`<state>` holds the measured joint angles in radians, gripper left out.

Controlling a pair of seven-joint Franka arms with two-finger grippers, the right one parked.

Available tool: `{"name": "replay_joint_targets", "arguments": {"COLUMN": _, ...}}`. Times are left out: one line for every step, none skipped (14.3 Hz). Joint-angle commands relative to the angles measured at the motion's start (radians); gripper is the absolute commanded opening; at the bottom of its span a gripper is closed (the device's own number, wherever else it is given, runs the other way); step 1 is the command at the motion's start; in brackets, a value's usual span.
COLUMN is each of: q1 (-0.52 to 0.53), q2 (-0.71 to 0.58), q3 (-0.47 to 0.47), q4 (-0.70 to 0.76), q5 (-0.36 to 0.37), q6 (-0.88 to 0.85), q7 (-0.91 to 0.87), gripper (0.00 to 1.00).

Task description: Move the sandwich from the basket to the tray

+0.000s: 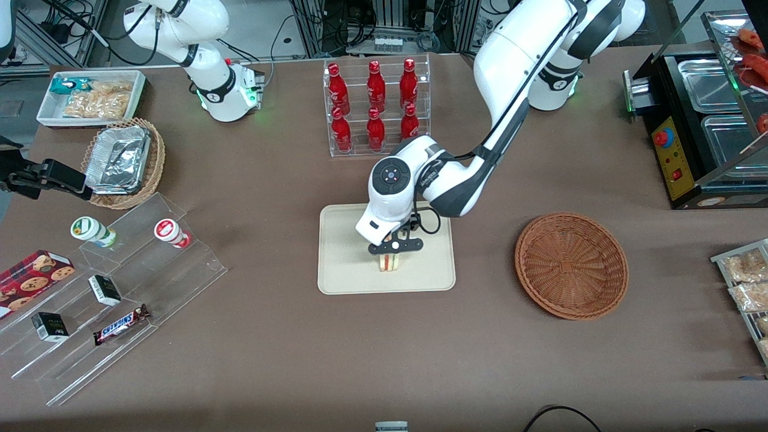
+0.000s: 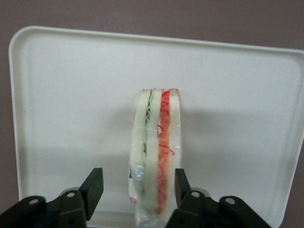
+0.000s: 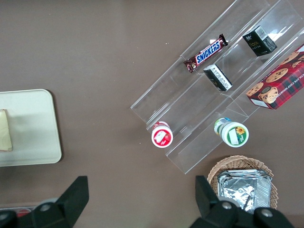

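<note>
The sandwich (image 1: 390, 262) stands on its edge on the cream tray (image 1: 342, 276), its red and green filling layers facing up. My left gripper (image 1: 392, 254) hangs right over it, open, with one finger on each side of the wedge. In the left wrist view the sandwich (image 2: 156, 142) rests on the tray (image 2: 71, 95) between the black fingers (image 2: 93, 186); one finger stands clearly apart from the bread, the other sits close beside it. The reddish-brown basket (image 1: 571, 264) lies empty beside the tray, toward the working arm's end. The right wrist view catches the tray's rim (image 3: 52, 133) and the sandwich (image 3: 4, 130).
A clear rack of red bottles (image 1: 377, 108) stands farther from the camera than the tray. Toward the parked arm's end are an acrylic stepped shelf (image 1: 120, 288) with snacks and a wicker basket of foil trays (image 1: 123, 162). A black appliance (image 1: 696, 132) sits at the working arm's end.
</note>
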<state>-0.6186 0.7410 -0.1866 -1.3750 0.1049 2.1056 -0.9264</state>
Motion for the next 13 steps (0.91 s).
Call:
{"name": "replay_joint_targets", "arguments": {"q1": -0.01, "q2": -0.073, "q3": 0.056, "q4": 0.025, "q5": 0.016, "q6": -0.062, "q7": -0.022, "gripper": 1.0}}
{"name": "replay_joint_targets", "arguments": {"q1": -0.006, "q2": -0.116, "q3": 0.076, "q4": 0.022, "q5": 0.015, "q6": -0.099, "q7": -0.019, "gripper": 1.0}}
{"name": "replay_joint_targets", "arguments": {"q1": -0.001, "q2": -0.155, "q3": 0.1, "q4": 0.019, "q5": 0.013, "q6": -0.139, "q7": -0.011, "gripper": 1.0}}
{"name": "replay_joint_targets", "arguments": {"q1": 0.023, "q2": -0.201, "q3": 0.119, "q4": 0.01, "q5": 0.013, "q6": -0.178, "q7": 0.0, "gripper": 1.0}}
{"name": "replay_joint_targets", "arguments": {"q1": 0.052, "q2": -0.244, "q3": 0.121, "q4": -0.001, "q5": 0.013, "q6": -0.224, "q7": 0.017, "gripper": 1.0}}
{"name": "replay_joint_targets", "arguments": {"q1": 0.089, "q2": -0.282, "q3": 0.121, "q4": -0.015, "q5": 0.012, "q6": -0.254, "q7": 0.047, "gripper": 1.0}}
{"name": "replay_joint_targets", "arguments": {"q1": 0.132, "q2": -0.326, "q3": 0.121, "q4": -0.039, "q5": 0.001, "q6": -0.284, "q7": 0.107, "gripper": 1.0}}
{"name": "replay_joint_targets", "arguments": {"q1": 0.17, "q2": -0.369, "q3": 0.121, "q4": -0.067, "q5": -0.001, "q6": -0.314, "q7": 0.17, "gripper": 1.0}}
{"name": "replay_joint_targets", "arguments": {"q1": 0.215, "q2": -0.415, "q3": 0.121, "q4": -0.099, "q5": -0.013, "q6": -0.343, "q7": 0.234, "gripper": 1.0}}
{"name": "replay_joint_targets", "arguments": {"q1": 0.264, "q2": -0.455, "q3": 0.121, "q4": -0.12, "q5": -0.031, "q6": -0.369, "q7": 0.298, "gripper": 1.0}}
{"name": "replay_joint_targets", "arguments": {"q1": 0.31, "q2": -0.495, "q3": 0.121, "q4": -0.142, "q5": -0.054, "q6": -0.409, "q7": 0.373, "gripper": 1.0}}
{"name": "replay_joint_targets", "arguments": {"q1": 0.354, "q2": -0.527, "q3": 0.121, "q4": -0.151, "q5": -0.063, "q6": -0.458, "q7": 0.461, "gripper": 1.0}}
{"name": "replay_joint_targets", "arguments": {"q1": 0.402, "q2": -0.555, "q3": 0.121, "q4": -0.153, "q5": -0.065, "q6": -0.52, "q7": 0.533, "gripper": 1.0}}
